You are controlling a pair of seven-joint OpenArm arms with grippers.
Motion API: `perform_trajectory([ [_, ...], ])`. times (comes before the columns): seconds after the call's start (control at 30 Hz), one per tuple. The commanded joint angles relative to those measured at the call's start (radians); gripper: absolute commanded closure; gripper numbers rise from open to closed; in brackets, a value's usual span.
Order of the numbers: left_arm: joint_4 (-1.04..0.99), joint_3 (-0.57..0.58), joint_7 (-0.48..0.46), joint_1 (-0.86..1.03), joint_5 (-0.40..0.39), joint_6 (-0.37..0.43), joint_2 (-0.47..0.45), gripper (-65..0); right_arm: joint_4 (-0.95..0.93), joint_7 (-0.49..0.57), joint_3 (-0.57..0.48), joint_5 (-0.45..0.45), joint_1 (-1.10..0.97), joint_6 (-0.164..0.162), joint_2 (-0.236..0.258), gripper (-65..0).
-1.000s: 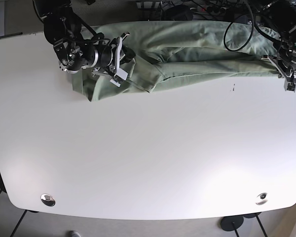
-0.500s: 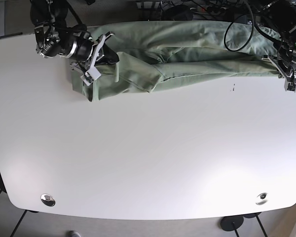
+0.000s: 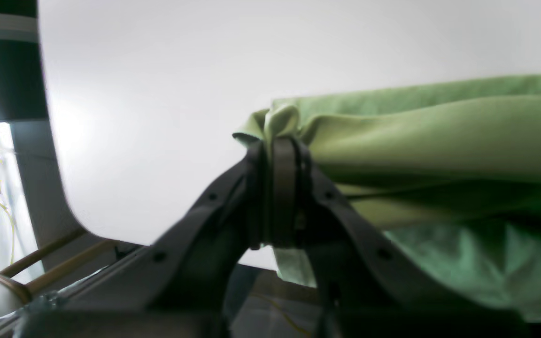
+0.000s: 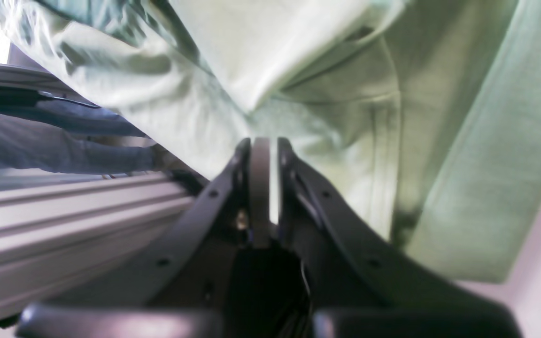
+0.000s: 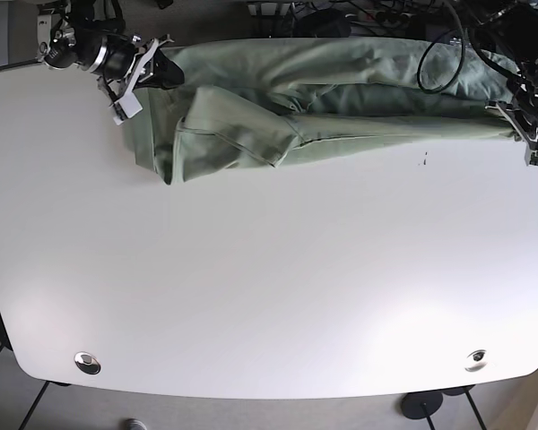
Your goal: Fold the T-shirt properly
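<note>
The light green T-shirt [image 5: 341, 94] lies stretched out along the far edge of the white table [image 5: 269, 269], bunched and creased lengthwise. My right gripper [image 5: 161, 73] is at the shirt's left end, near the table's far-left corner. In the right wrist view this gripper [image 4: 261, 150] stands nearly shut and empty above the T-shirt [image 4: 308, 70]. My left gripper [image 5: 527, 134] is at the shirt's right end. The left wrist view shows this gripper [image 3: 277, 145] shut on a bunched edge of the T-shirt [image 3: 439, 136], just above the table.
Two metal discs [image 5: 87, 362] [image 5: 474, 360] sit near the table's front corners. A small dark mark [image 5: 423, 159] lies on the table below the shirt's right part. Black cables [image 5: 435, 54] loop over the shirt at the back right. The table's rounded corner [image 3: 71, 211] is close to the left gripper.
My right gripper has travelled left and towards the far-left corner, drawing a layer of the shirt with it and spreading its left end. The left gripper shifted slightly to the right.
</note>
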Motion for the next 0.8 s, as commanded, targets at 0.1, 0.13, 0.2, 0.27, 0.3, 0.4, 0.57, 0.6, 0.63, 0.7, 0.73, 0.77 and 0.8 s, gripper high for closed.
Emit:
perform_trajectory([
  [0.1,0.007,-0.005,-0.005,-0.007,-0.001,0.003,-0.036,0.0,0.014,0.02,-0.081,-0.002,0.088,-0.001,-0.022,-25.5],
  [0.13,0.009,-0.005,-0.005,-0.007,-0.001,0.003,-0.034,0.0,0.014,0.02,-0.103,-0.016,0.108,-0.001,-0.03,-33.5],
  [0.2,0.01,-0.004,-0.005,-0.007,-0.001,0.003,-0.033,0.0,0.014,0.02,-0.141,-0.063,0.145,-0.001,-0.056,-46.6],
  [0.27,0.006,-0.004,-0.005,-0.009,-0.001,0.003,-0.031,0.0,0.012,0.02,-0.18,-0.148,0.177,-0.001,-0.087,-50.9],
  [0.3,0.006,-0.004,-0.005,-0.009,-0.001,0.003,-0.031,0.0,0.012,0.02,-0.203,-0.2,0.196,-0.001,-0.105,-50.9],
  [0.4,0.006,0.01,-0.005,-0.009,-0.001,0.003,-0.031,-1.1,-0.005,0.02,-0.256,-0.378,0.216,0.007,-0.165,-50.7],
  [0.57,0.085,0.019,-0.002,-0.006,-0.001,0.003,-0.029,-29.0,-0.015,0.022,-0.262,-0.47,0.228,0.012,-0.217,-35.5],
  [0.6,0.108,0.013,0.0,-0.004,-0.004,0.003,-0.028,-33.6,-0.015,0.02,-0.262,-0.47,0.23,0.012,-0.217,-30.8],
  [0.63,0.124,0.007,0.001,-0.003,-0.024,0.003,-0.02,-36.4,-0.017,0.02,-0.262,-0.471,0.23,0.012,-0.219,-27.1],
  [0.7,0.131,0.005,0.001,0.054,-0.126,0.003,-0.037,-36.4,-0.017,0.02,-0.262,-0.47,0.23,0.012,-0.217,-21.2],
  [0.73,0.131,0.01,0.001,0.094,-0.162,0.003,-0.049,-36.0,-0.017,0.02,-0.262,-0.471,0.23,0.012,-0.217,-20.5],
  [0.77,0.131,0.01,0.001,0.125,-0.187,0.003,-0.052,-34.3,-0.017,0.02,-0.262,-0.476,0.23,0.012,-0.217,-20.3],
  [0.8,0.13,0.01,0.001,0.149,-0.201,0.003,-0.046,-32.1,-0.017,0.02,-0.261,-0.477,0.23,0.012,-0.217,-20.1],
])
